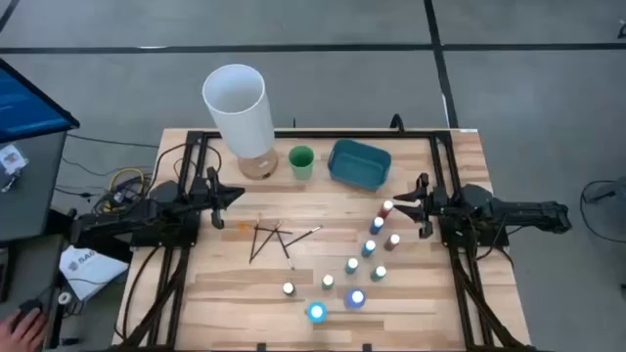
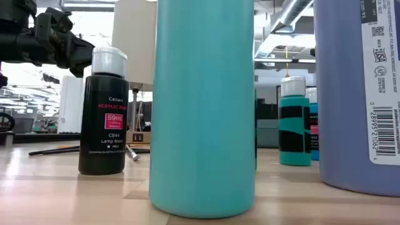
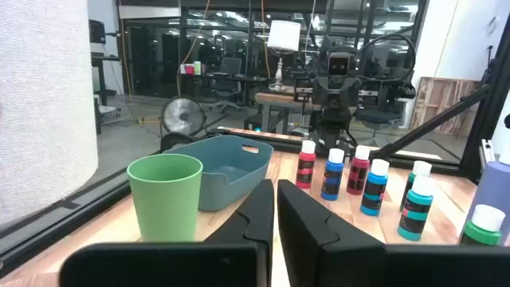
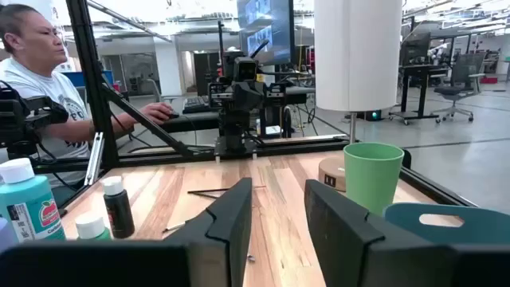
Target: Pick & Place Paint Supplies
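Paint bottles (image 1: 370, 248) are strung in an upright curve across the lower right of the tabletop (image 1: 225, 284), with thin brushes (image 1: 269, 238) scattered centre-left. The right claw (image 1: 419, 205), fingers apart and empty, is parked just right of the top bottles, clearly nearer. The left claw (image 1: 217, 198), pinched together, waits at left, closer to the brushes. Bottle colours show clearly at the bottom.

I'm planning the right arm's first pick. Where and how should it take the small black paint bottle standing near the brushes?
Grip the black bottle around its straight dark body, below the white cap, coming level from the right gripper's side. It stands upright and apart from the other bottles, so the open fingers could likely straddle it; the cap is narrower and would give less hold.
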